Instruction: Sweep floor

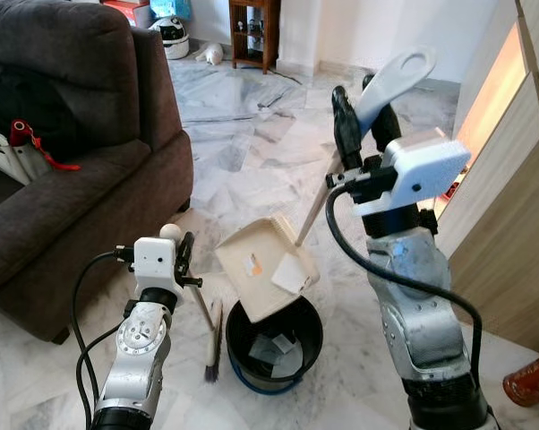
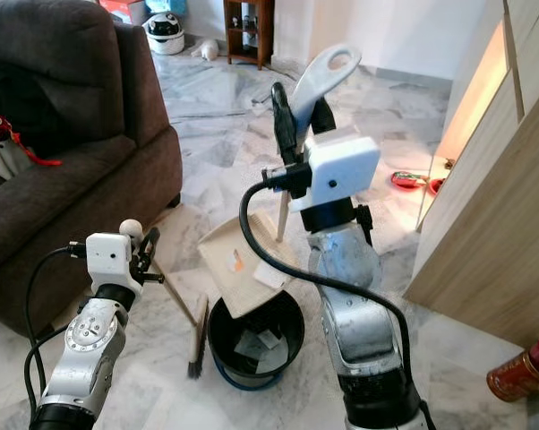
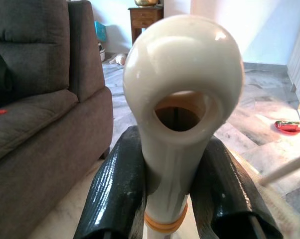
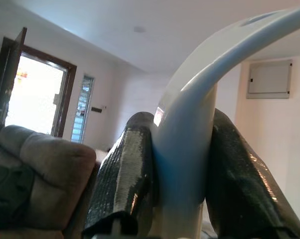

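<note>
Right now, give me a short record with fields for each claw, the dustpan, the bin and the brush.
left claw: shut on the brush handle, low beside the sofa
right claw: shut on the dustpan handle, raised high
dustpan: tilted over the bin, scraps of paper on its tray
bin: black, on the marble floor, scraps of paper inside
brush: bristle head down on the floor, left of the bin

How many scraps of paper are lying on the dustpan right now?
2 on the tilted dustpan held over the black bin: a small one near its middle, a larger white one at the lower edge. More lie in the bin; some may be hidden.
</note>
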### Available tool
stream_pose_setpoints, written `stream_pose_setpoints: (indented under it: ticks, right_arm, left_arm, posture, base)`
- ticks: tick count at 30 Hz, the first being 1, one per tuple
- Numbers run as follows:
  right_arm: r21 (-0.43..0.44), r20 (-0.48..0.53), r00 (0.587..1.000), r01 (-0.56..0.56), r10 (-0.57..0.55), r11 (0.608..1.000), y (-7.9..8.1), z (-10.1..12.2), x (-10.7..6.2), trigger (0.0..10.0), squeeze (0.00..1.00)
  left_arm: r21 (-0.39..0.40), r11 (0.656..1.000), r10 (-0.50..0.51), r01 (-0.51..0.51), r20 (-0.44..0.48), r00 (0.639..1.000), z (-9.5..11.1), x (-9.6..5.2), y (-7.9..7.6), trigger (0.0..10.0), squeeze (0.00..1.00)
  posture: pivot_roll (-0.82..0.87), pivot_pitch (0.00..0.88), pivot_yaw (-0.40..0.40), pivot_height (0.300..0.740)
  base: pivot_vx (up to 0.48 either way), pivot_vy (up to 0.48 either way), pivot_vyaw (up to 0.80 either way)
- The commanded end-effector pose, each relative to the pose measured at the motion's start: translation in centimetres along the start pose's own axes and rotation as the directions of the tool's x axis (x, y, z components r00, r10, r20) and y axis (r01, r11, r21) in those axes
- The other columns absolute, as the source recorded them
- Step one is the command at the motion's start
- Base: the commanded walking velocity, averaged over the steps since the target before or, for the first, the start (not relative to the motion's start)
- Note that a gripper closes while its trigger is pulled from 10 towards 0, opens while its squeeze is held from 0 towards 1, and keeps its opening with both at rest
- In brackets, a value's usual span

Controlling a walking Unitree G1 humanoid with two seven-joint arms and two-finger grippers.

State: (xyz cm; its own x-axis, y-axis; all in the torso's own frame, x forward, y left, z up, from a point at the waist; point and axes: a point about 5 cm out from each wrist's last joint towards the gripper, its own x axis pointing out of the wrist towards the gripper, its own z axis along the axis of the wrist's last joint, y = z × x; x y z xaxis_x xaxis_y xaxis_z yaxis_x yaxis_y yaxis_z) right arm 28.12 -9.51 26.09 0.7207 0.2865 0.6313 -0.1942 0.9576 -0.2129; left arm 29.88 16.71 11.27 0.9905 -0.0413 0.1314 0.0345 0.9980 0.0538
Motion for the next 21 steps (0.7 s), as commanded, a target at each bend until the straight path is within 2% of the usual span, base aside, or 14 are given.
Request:
stream_pose_setpoints:
  ticks: [1,3,4,6,16,21]
  right_arm:
    - [-0.052,0.088,0.996,-0.017,0.021,0.998,0.0,2.0,0.1,10.0,0.0]
    - [-0.072,0.087,0.996,-0.026,0.033,0.997,0.2,2.1,-0.2,10.0,0.0]
    - [-0.123,0.086,0.993,-0.064,0.075,0.99,0.7,2.2,-0.5,10.0,0.0]
    - [-0.145,0.085,0.992,-0.081,0.093,0.986,1.0,2.2,-0.7,10.0,0.0]
    - [-0.078,0.091,0.992,-0.085,0.092,0.993,2.5,3.1,-1.4,10.0,0.0]
    - [-0.086,0.095,0.99,-0.094,0.102,0.992,2.9,3.7,-1.8,10.0,0.0]
  left_arm:
    - [-0.006,1.0,-0.007,0.007,0.062,0.998,1.2,0.3,0.0,10.0,0.0]
    - [-0.007,1.0,-0.007,0.007,0.062,0.998,1.2,0.3,0.0,10.0,0.0]
    - [-0.007,1.0,-0.007,0.008,0.062,0.998,1.2,0.3,0.0,10.0,0.0]
    - [-0.007,1.0,-0.008,0.009,0.062,0.998,1.2,0.3,0.0,10.0,0.0]
    - [-0.008,1.0,-0.011,0.011,0.062,0.998,1.2,0.3,0.0,10.0,0.0]
    - [-0.01,1.0,-0.016,0.017,0.062,0.998,1.2,0.4,0.0,10.0,0.0]
  posture:
    - [0.02,0.082,0.014,0.74]
    - [0.02,0.082,0.015,0.74]
    - [0.02,0.083,0.017,0.74]
    - [0.02,0.083,0.017,0.74]
    - [0.02,0.082,0.019,0.74]
    - [0.01,0.079,0.022,0.74]
  base:
    - [0.0,0.0,0.0]
    - [0.0,0.0,0.0]
    - [0.0,0.0,0.0]
    - [0.0,0.0,0.0]
    - [0.0,0.0,0.0]
    - [0.0,0.0,0.0]
